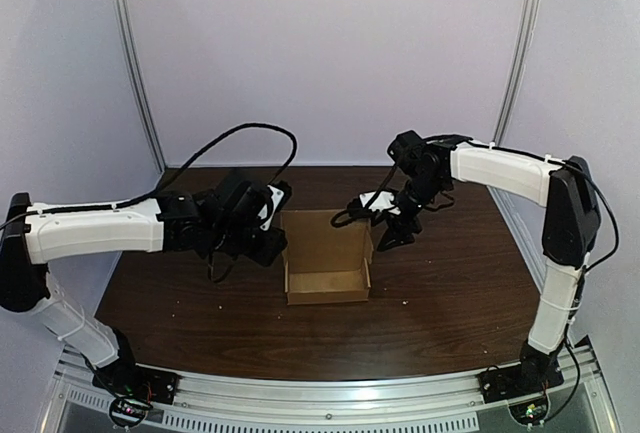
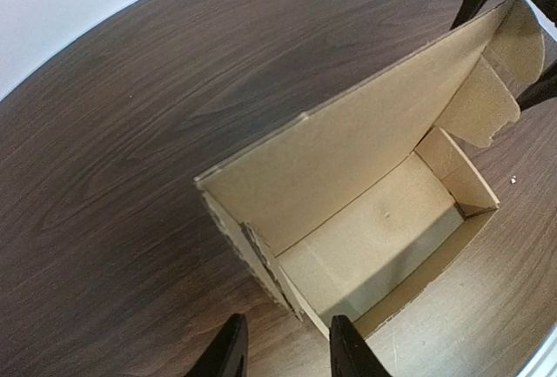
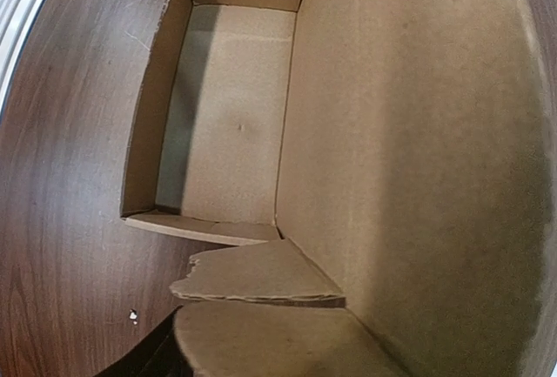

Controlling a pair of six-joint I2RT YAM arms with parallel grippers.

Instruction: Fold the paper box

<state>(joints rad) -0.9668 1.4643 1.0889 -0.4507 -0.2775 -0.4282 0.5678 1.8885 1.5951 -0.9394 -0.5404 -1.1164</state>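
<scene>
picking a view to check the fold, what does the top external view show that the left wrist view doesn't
Only top external: the whole left arm and right arm, and the rail at the near edge.
Only left wrist: the left pincer close up, open, at the end wall of the box, and a ragged flap beside the lid.
Both: the open box with its lid standing up, on the table.
</scene>
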